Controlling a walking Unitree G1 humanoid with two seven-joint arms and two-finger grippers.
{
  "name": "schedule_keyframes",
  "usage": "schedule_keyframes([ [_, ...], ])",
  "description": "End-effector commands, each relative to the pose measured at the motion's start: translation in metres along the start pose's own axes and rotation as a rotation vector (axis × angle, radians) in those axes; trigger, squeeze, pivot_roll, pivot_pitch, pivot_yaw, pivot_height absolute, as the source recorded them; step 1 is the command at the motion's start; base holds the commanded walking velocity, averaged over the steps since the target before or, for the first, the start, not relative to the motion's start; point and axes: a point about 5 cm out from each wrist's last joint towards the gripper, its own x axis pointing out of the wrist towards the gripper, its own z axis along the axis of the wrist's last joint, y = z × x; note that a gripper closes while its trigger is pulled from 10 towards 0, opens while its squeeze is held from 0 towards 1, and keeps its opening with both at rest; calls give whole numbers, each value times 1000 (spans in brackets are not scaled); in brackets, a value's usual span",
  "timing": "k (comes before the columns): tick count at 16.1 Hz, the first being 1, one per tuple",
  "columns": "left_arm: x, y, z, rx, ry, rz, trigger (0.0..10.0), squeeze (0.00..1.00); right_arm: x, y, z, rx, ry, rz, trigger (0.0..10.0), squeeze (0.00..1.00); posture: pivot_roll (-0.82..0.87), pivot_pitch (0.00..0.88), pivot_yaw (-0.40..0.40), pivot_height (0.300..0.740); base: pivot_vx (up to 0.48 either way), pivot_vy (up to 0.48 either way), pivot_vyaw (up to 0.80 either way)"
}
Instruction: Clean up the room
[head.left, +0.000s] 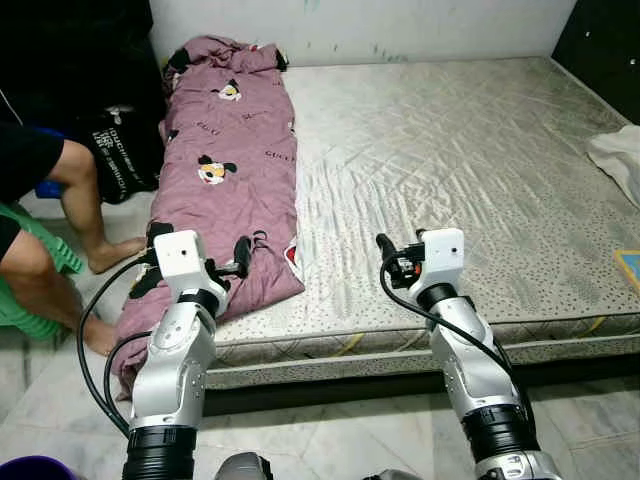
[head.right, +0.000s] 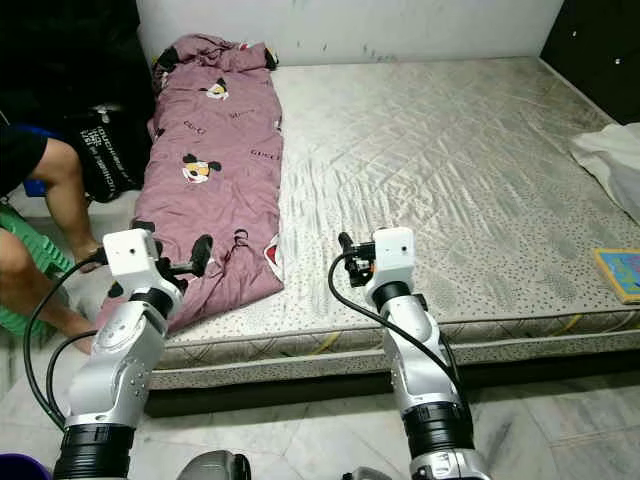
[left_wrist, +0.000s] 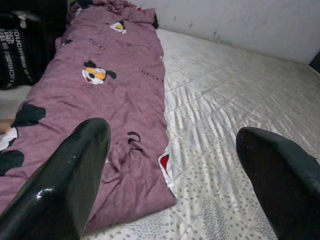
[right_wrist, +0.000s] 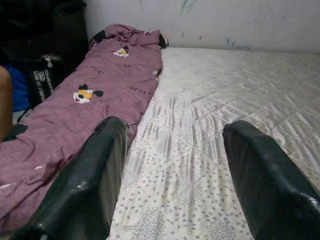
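robot stands at the foot of the mattress (head.left: 450, 150), both arms raised over its near edge. left gripper (left_wrist: 170, 170) is spread wide and empty, hovering well above the near end of the purple blanket (head.left: 225, 170), which runs in a long strip away from it along the mattress's left side, its near corner drooping off the edge below the gripper. right gripper (right_wrist: 172, 170) is also wide open and holds nothing, over bare mattress with the blanket off to its left.

likely step: grab the blanket to fold or straighten it. best to bring the left gripper down on the near corner and pinch a thick fold, not the quilted mattress cover; the right gripper would need to shift left to take the other corner.

writing: blanket has cartoon mouse faces and repeated "gucci" text. a black bag (head.left: 125, 160) far left of the left gripper has white lettering, too small to read. a person's legs (head.left: 60, 250) are close by that side.
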Motion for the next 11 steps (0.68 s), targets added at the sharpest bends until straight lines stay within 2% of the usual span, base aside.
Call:
schedule_keyframes([
  [1,0,-2,2,1,0,-2,10000,0,-1,2,3,-6,-12,7,10000,0,0,0,21,740,0,0,0],
  [3,1,-6,5,-10,-8,-30,10000,0,-2,2,2,3,-2,-2,10000,0,-3,0,22,740,0,195,0],
  [4,2,-6,5,-14,-3,-31,10000,0,-3,1,2,3,0,-3,10000,0,-4,0,22,740,0,480,-431],
  [11,-2,-8,2,-26,17,-29,10000,0,-5,1,0,-7,13,-1,10000,0,1,0,17,740,0,480,0],
])
